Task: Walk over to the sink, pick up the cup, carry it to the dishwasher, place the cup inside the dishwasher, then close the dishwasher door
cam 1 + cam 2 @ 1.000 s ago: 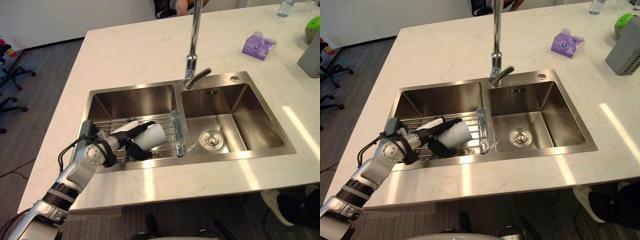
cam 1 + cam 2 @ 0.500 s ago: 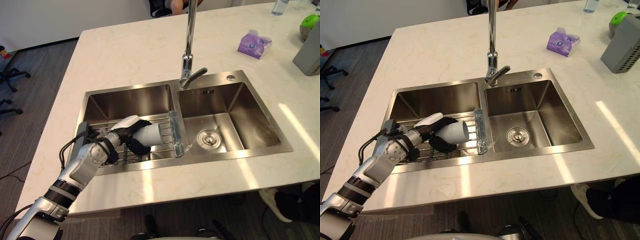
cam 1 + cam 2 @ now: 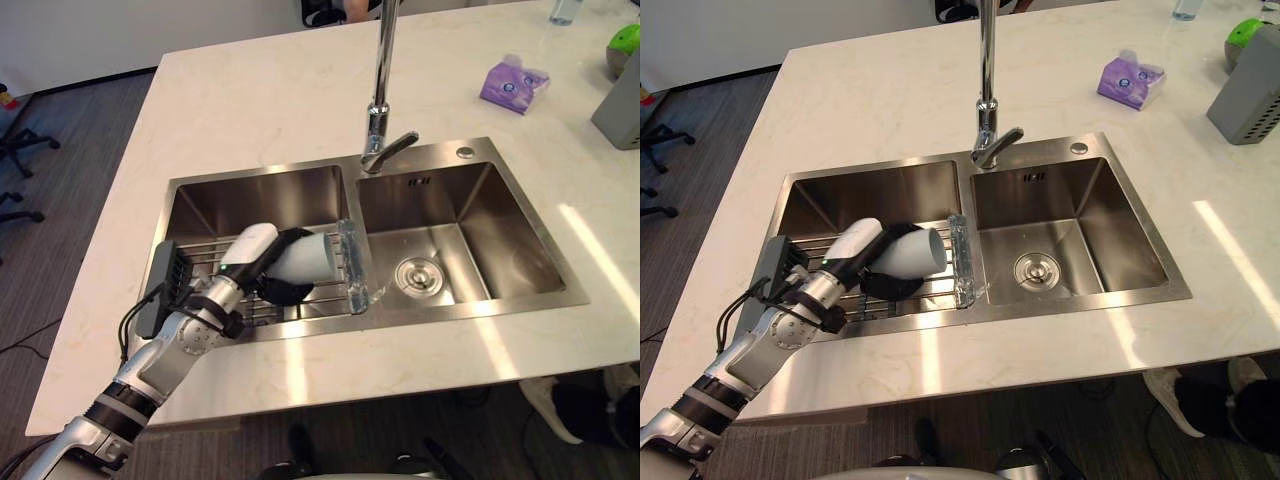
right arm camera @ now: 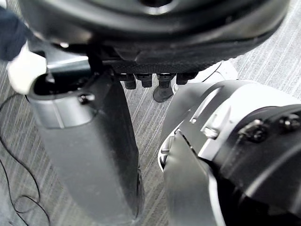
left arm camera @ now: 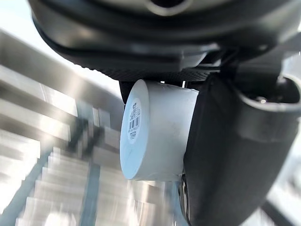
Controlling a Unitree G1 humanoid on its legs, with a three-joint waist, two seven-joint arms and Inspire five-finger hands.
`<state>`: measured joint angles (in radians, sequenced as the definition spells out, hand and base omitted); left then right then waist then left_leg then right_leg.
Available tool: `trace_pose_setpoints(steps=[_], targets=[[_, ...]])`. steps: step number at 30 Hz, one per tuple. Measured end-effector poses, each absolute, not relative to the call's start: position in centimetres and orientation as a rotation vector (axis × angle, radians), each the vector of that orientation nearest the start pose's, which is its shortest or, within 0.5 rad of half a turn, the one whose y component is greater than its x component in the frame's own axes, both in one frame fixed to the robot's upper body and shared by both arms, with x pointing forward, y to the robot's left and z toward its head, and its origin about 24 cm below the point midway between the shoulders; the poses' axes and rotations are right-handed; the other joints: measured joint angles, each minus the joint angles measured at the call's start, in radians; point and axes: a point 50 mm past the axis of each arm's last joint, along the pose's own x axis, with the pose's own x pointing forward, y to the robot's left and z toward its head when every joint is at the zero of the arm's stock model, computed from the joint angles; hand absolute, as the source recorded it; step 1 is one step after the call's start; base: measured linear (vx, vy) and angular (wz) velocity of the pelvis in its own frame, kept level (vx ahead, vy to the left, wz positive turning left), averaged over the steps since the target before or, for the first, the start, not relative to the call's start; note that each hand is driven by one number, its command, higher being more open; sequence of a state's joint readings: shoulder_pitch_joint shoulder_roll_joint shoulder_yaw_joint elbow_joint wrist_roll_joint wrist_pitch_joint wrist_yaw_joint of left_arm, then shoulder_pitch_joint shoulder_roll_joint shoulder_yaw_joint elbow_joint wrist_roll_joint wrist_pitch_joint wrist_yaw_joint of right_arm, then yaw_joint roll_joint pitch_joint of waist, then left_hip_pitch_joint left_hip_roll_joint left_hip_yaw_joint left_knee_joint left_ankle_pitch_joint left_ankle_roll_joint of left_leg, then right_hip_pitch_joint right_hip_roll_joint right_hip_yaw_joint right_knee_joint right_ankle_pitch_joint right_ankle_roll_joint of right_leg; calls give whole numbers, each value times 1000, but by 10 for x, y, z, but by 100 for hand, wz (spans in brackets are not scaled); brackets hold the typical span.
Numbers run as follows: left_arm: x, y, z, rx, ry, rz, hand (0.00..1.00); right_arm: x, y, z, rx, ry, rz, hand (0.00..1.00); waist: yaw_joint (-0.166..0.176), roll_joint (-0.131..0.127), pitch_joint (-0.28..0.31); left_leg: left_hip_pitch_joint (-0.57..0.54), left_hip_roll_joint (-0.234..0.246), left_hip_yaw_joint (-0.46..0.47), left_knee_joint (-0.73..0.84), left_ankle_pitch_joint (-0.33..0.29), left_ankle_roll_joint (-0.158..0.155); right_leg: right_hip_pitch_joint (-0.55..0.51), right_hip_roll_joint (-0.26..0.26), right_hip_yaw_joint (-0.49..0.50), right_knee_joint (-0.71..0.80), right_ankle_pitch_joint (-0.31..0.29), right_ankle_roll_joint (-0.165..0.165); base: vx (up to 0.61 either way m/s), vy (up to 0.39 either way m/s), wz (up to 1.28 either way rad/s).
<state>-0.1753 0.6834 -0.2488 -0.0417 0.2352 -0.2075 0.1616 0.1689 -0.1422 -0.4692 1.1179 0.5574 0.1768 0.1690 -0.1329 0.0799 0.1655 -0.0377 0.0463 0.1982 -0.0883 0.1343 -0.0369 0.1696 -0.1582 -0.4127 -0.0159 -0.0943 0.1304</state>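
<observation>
The left hand [image 3: 262, 262] has its dark fingers [image 3: 285, 292] and white-capped thumb curled round a smooth white cylindrical cup [image 3: 308, 256], held on its side. The flat base, which bears a small label, faces the wrist. Directly beneath the fingers lies a chrome wire rack [image 3: 215, 255] across the left basin of a brushed-steel double sink [image 3: 260, 178]. Just past the fingertips is the rack's clear plastic end piece [image 3: 355, 262]. Further beyond rises a tall polished faucet [image 3: 383, 90], set in the pale marbled desk [image 3: 260, 110]. The right hand [image 4: 94, 155] hangs above ribbed grey carpet [image 4: 263, 47]. It is open.
</observation>
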Motion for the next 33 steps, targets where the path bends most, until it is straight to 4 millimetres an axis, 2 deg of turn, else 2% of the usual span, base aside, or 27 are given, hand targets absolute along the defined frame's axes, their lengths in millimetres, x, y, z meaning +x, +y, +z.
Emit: trace_pose_setpoints(steps=[2,4,5,7,8,10,11,12,13,14,15,16,17,18,19,20,21,22,23,24,26,28,30,32,33], targets=[[264,205,144,779,-547,-30,0,25,-244,-165,762,1131,-712,100,26,11,5,-17,-6,-22,0,8,2,-2,-1,-24,1,0,0,-12,-18,39],[251,239,172,700,-687,209,0,17,-252,-164,752,1140,-751,100,67,28,13,-36,-18,-61,1,25,1,4,-2,-66,4,-3,0,-27,-28,52],[246,250,177,687,-708,273,0,14,-254,-163,755,1138,-766,100,79,33,15,-38,-20,-67,1,28,0,6,-2,-77,5,-5,-1,-36,-36,52],[223,296,191,587,-786,523,0,4,-257,-163,784,1120,-828,100,117,45,20,-41,-29,-79,1,33,0,18,-7,-123,32,-27,-1,-39,-30,55],[216,306,194,548,-809,576,0,1,-258,-163,792,1117,-843,100,128,46,19,-41,-32,-78,1,34,2,19,-10,-136,47,-37,-1,-41,-21,58],[190,334,203,358,-921,739,0,-6,-258,-163,800,1104,-872,100,163,45,18,-61,-54,-79,15,40,11,7,-38,-198,129,-85,-1,-60,7,76],[184,338,204,320,-951,771,0,-6,-258,-162,800,1099,-876,100,170,47,17,-72,-56,-77,20,29,15,0,-45,-214,149,-94,1,-104,40,85],[172,346,204,258,-1000,829,0,-6,-259,-162,800,1093,-880,100,185,47,4,-104,-52,-33,23,-31,36,-16,-55,-247,166,-100,4,-66,68,104],[165,354,204,210,-1036,881,0,-6,-254,-164,822,1094,-881,100,188,15,-16,-148,-52,81,77,-108,59,-32,-100,-300,173,-97,8,-51,76,113],[163,356,204,188,-1048,895,0,-6,-255,-163,820,1087,-880,100,190,17,-19,-175,-38,130,145,-115,81,-36,-116,-323,193,-97,8,58,114,121],[160,360,204,172,-1056,912,0,-5,-261,-162,805,1072,-881,100,202,34,-31,-183,9,225,242,-79,124,-42,-127,-360,254,-112,3,77,91,85],[158,361,205,168,-1064,917,0,-4,-266,-160,793,1062,-886,100,203,44,-34,-175,10,214,239,-74,110,-43,-139,-375,304,-123,-7,84,133,117],[160,361,208,149,-1080,910,0,-3,-266,-160,793,1059,-883,100,177,59,-40,-165,-7,169,203,-64,111,-66,-139,-374,377,-181,-48,-24,40,179],[164,360,213,119,-1107,897,0,4,-261,-162,815,1035,-868,100,140,66,-50,-174,-44,75,99,28,133,-116,-46,-359,291,-216,-112,-87,-9,262],[168,358,217,94,-1125,882,0,6,-254,-164,852,1005,-879,100,89,54,-59,-180,-56,145,84,-13,238,-127,-31,-339,239,-156,-98,-99,-45,277],[174,354,217,76,-1123,863,0,8,-252,-164,845,982,-886,100,83,47,-58,-177,-1,375,183,-116,199,-127,-62,-425,274,-147,-59,-7,21,212],[177,353,215,70,-1097,861,0,9,-259,-162,821,964,-891,100,90,46,-51,-143,32,494,221,-138,165,-116,-93,-465,320,-150,-58,71,74,128],[180,353,214,67,-1074,856,0,9,-264,-160,808,953,-897,100,95,49,-45,-110,25,523,194,-116,129,-103,-115,-490,355,-152,-57,82,181,68],[184,352,214,76,-1038,849,0,4,-266,-160,793,951,-919,100,112,54,-42,-44,-12,546,127,-115,132,-77,-156,-533,422,-155,-57,37,204,50],[183,351,219,80,-1034,854,0,-2,-264,-160,769,957,-921,100,120,41,-54,-10,-51,530,85,-115,131,-49,-181,-554,430,-176,-57,-4,182,42],[179,345,222,57,-1059,872,0,2,-261,-161,759,947,-910,100,129,20,-73,-7,-92,490,52,-118,129,-29,-197,-580,419,-190,-50,0,66,50],[174,342,219,113,-1021,876,0,8,-260,-161,741,957,-894,100,149,21,-73,-6,-117,467,31,-120,135,-25,-214,-592,442,-186,-50,-1,83,44],[169,339,210,188,-958,857,0,4,-258,-162,705,987,-895,100,156,19,-72,7,-152,407,17,-129,150,8,-250,-634,488,-178,-61,39,63,83],[168,335,203,222,-922,830,0,-3,-261,-159,665,1003,-882,100,164,18,-72,17,-181,329,18,-137,169,22,-287,-608,572,-159,-114,93,42,129],[170,332,202,233,-916,796,0,-9,-259,-159,651,1017,-878,100,161,18,-71,25,-192,251,24,-138,191,0,-305,-520,665,-120,-197,167,48,187]])
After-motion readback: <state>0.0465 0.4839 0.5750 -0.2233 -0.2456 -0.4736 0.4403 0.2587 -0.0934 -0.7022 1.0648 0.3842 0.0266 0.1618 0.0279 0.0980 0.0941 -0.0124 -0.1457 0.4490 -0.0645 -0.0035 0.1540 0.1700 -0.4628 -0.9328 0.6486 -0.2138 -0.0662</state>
